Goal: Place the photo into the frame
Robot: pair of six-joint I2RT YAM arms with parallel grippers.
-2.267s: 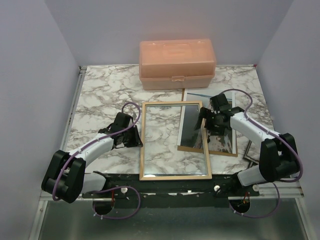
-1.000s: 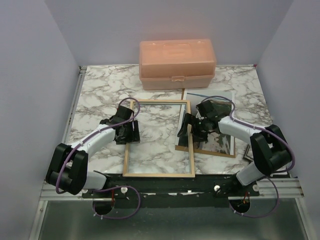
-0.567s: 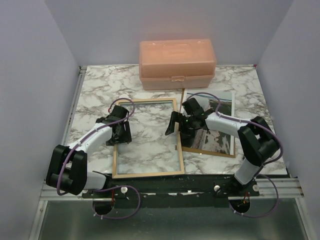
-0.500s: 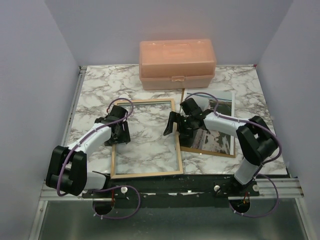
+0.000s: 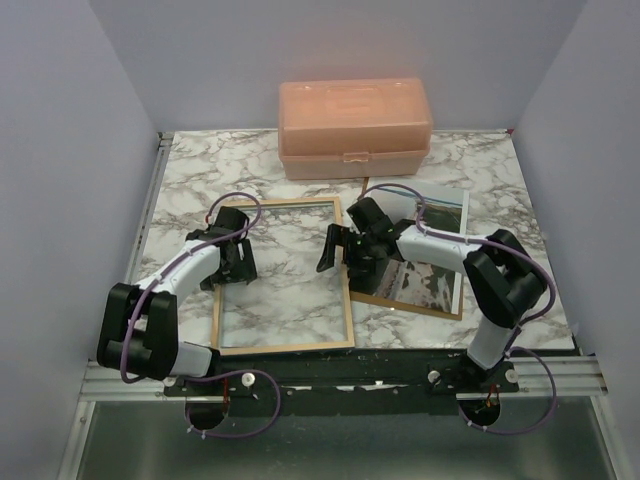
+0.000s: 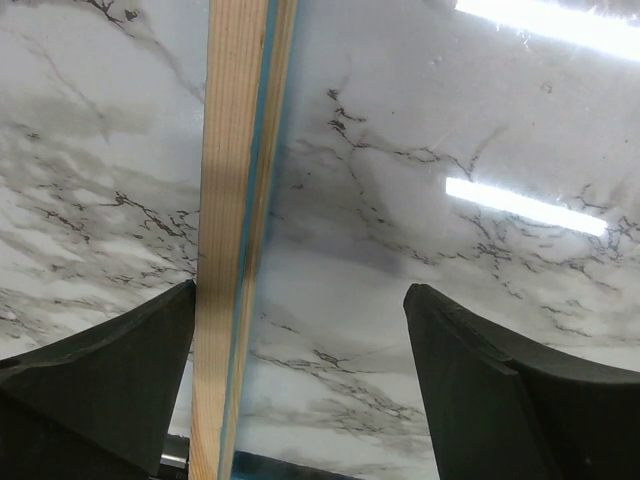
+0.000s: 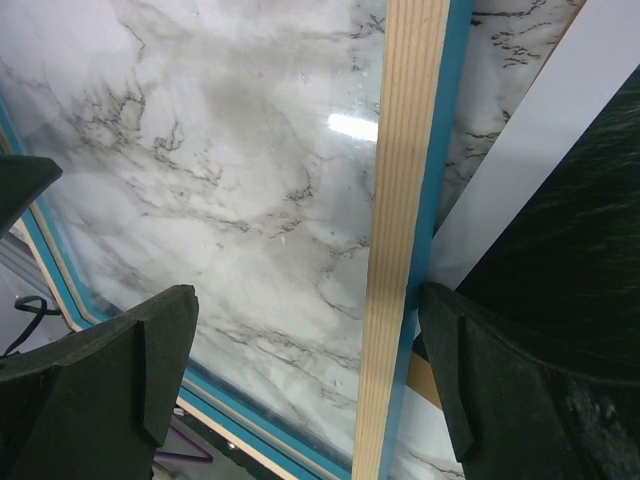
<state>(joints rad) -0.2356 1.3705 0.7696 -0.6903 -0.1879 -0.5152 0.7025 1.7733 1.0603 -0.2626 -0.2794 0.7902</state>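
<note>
Calling it early stage, judging from layout.

Seeing frame [image 5: 285, 347] flat on desk [image 5: 180, 190], left of centre, light wood face up. Nothing behind the pane except marble showing through, so no photo loaded. Can't tell whether the loading side faces up.

Seeing photo [image 5: 428, 285] face up just right of frame, lying on brown backing board [image 5: 405, 307], partly hidden under the right arm. In the right wrist view, white border close beside the frame's right rim; touching or tucked under, can't tell.

Reading left pincer [image 6: 300, 290] as spread wide, straddling the left rim, one finger close against the rim's outer edge, the other over the pane. Not pinching anything.

Reading right pincer [image 7: 307, 290] as spread wide too, straddling the right rim, outer finger on the photo side. Holding nothing.

Done, as far as visible: frame laid out flat, backing board out of it, photo exposed beside it.

Left to do: lift photo off the board, square it to the opening, lay it in, probably refit the board. Expecting trouble getting under a thin flat sheet. Peach box [image 5: 355, 125] at back, well apart from both arms, apparently irrelevant.
</note>
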